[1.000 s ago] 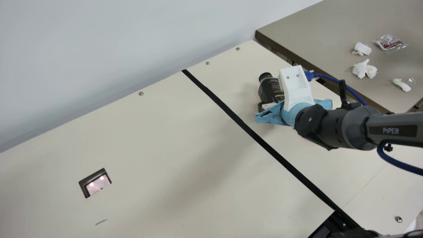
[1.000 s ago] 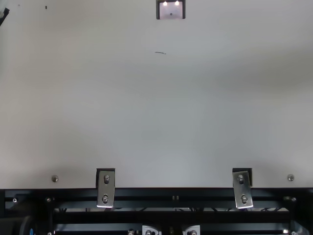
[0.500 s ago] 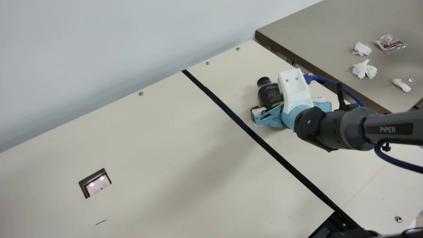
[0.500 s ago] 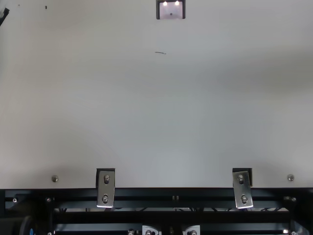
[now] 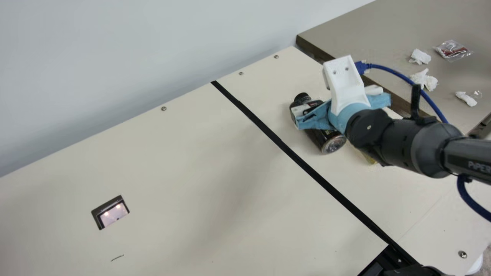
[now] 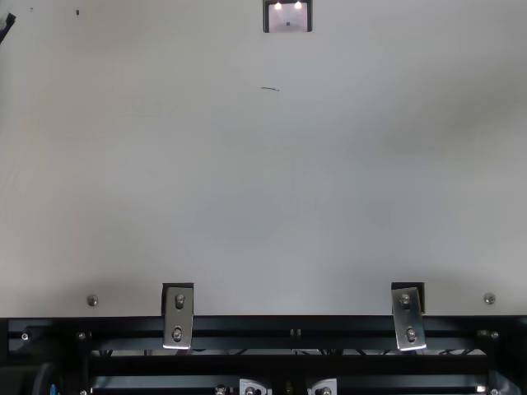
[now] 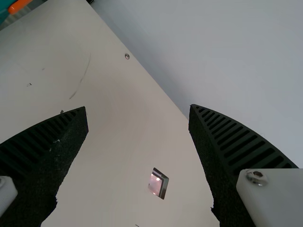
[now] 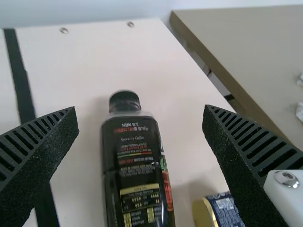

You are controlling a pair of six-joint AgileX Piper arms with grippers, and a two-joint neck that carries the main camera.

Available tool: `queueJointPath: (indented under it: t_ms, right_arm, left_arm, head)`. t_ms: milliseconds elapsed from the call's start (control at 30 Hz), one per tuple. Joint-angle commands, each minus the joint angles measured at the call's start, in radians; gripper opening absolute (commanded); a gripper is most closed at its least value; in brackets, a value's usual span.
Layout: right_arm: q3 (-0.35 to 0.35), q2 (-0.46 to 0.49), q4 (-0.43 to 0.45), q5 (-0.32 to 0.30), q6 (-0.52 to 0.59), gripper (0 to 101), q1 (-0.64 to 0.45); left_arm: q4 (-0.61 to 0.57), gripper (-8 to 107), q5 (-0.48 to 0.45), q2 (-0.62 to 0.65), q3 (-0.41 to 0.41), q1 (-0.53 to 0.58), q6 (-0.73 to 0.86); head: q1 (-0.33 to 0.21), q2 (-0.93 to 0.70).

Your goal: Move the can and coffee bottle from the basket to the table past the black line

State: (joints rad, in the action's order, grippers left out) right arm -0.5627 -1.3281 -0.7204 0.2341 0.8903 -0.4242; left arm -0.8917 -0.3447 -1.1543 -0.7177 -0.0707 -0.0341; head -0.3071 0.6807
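Past the black line (image 5: 282,145), the dark coffee bottle (image 5: 320,138) lies on its side on the table. Over its middle is my right gripper (image 5: 339,113), with one finger across the bottle's shoulder area. In the right wrist view my right gripper (image 8: 140,110) is open, and the bottle (image 8: 132,156) shows between its spread fingers without touching them. The can (image 8: 220,210), gold and blue, is close to the bottle's base end, partly behind a finger; its yellow part (image 5: 369,158) peeks out under the arm. My left gripper (image 7: 138,108) stands open with nothing between its fingers.
A grey-brown table (image 5: 383,30) with tissues (image 5: 420,56) and a plastic packet (image 5: 452,50) adjoins the right side. The wall (image 5: 115,46) runs along the back. A cutout (image 5: 111,212) sits in the cream table. A teal and orange object (image 7: 18,5) is partly visible.
My right gripper has opened wider, then lifted and drawn back off the bottle. The bottle's base end and a bit of the can now show beneath it. The camera has not moved.
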Motion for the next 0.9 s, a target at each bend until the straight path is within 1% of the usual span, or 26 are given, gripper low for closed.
queueJointPath:
  t_ms: [0, 133, 200, 267, 333, 367, 467, 567, 600, 733, 833, 867]
  right_arm:
    - [-0.020, 0.024, -0.070, -0.070, 0.072, 101, 0.000]
    - [-0.044, 0.057, -0.148, -0.171, 0.134, 101, -0.003]
    - [-0.049, 0.071, -0.160, -0.219, 0.142, 101, -0.006]
    - [-0.052, 0.086, -0.155, -0.267, 0.131, 101, -0.006]
    - [-0.059, 0.107, -0.127, -0.314, 0.095, 101, -0.006]
    - [-0.064, 0.119, -0.101, -0.340, 0.067, 101, -0.008]
    - [-0.091, 0.167, 0.024, -0.439, -0.064, 101, -0.016]
    - [-0.137, 0.227, 0.161, -0.554, -0.216, 101, -0.011]
    - [-0.162, 0.250, 0.215, -0.602, -0.279, 101, -0.004]
    - [-0.251, 0.321, 0.367, -0.750, -0.482, 101, 0.073]
    - [-0.306, 0.356, 0.448, -0.830, -0.606, 101, 0.162]
    - [-0.319, 0.365, 0.470, -0.850, -0.637, 101, 0.190]
  left_arm:
    - [0.000, 90, 0.000, 0.000, 0.000, 0.000, 0.000]
    - [0.000, 90, 0.000, 0.000, 0.000, 0.000, 0.000]
    - [0.000, 90, 0.000, 0.000, 0.000, 0.000, 0.000]
    - [0.000, 90, 0.000, 0.000, 0.000, 0.000, 0.000]
    - [0.000, 90, 0.000, 0.000, 0.000, 0.000, 0.000]
    - [0.000, 90, 0.000, 0.000, 0.000, 0.000, 0.000]
    - [0.000, 90, 0.000, 0.000, 0.000, 0.000, 0.000]
    - [0.000, 90, 0.000, 0.000, 0.000, 0.000, 0.000]
    - [0.000, 90, 0.000, 0.000, 0.000, 0.000, 0.000]
    - [0.000, 90, 0.000, 0.000, 0.000, 0.000, 0.000]
    - [0.000, 90, 0.000, 0.000, 0.000, 0.000, 0.000]
    - [0.000, 90, 0.000, 0.000, 0.000, 0.000, 0.000]
  head:
    - [-0.025, 0.019]
    - [-0.025, 0.019]
    - [-0.025, 0.019]
    - [-0.025, 0.019]
    - [-0.025, 0.018]
    - [-0.025, 0.015]
    - [-0.029, -0.007]
    - [-0.036, -0.055]
    - [-0.038, -0.075]
    - [-0.056, -0.174]
    - [-0.073, -0.253]
    - [-0.073, -0.253]
